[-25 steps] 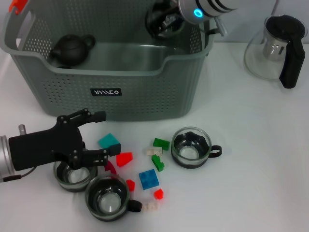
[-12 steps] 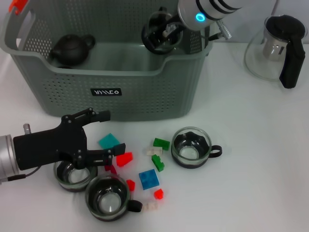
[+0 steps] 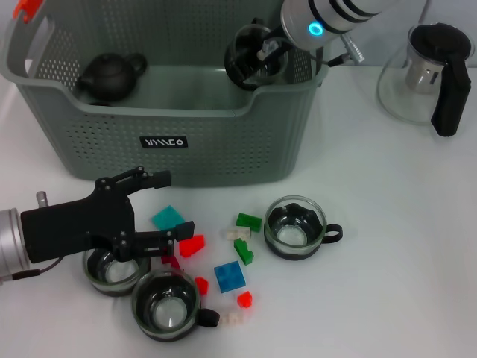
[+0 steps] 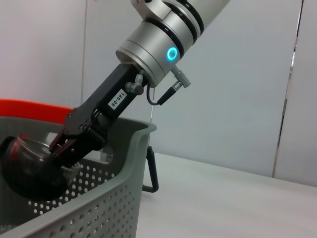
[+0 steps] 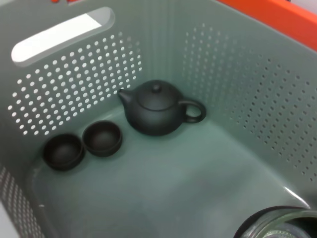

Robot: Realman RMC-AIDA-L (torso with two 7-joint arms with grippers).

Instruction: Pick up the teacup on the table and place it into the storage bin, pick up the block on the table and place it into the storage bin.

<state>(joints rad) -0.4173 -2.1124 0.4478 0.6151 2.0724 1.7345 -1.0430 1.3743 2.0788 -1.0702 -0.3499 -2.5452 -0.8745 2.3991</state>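
Right gripper (image 3: pixel 262 51) holds a glass teacup (image 3: pixel 250 54) clamped over the storage bin (image 3: pixel 186 142), ready to drop it inside; left gripper (image 3: pixel 160 209) waits open near the blocks (image 3: pixel 192 245).

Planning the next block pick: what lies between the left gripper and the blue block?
In the head view, a red block lies just past the left gripper, and a smaller red piece lies near the blue block.

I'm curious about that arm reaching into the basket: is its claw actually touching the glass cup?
Touching. In the left wrist view the right gripper clamps the teacup, its black fingers pressed on the rim.
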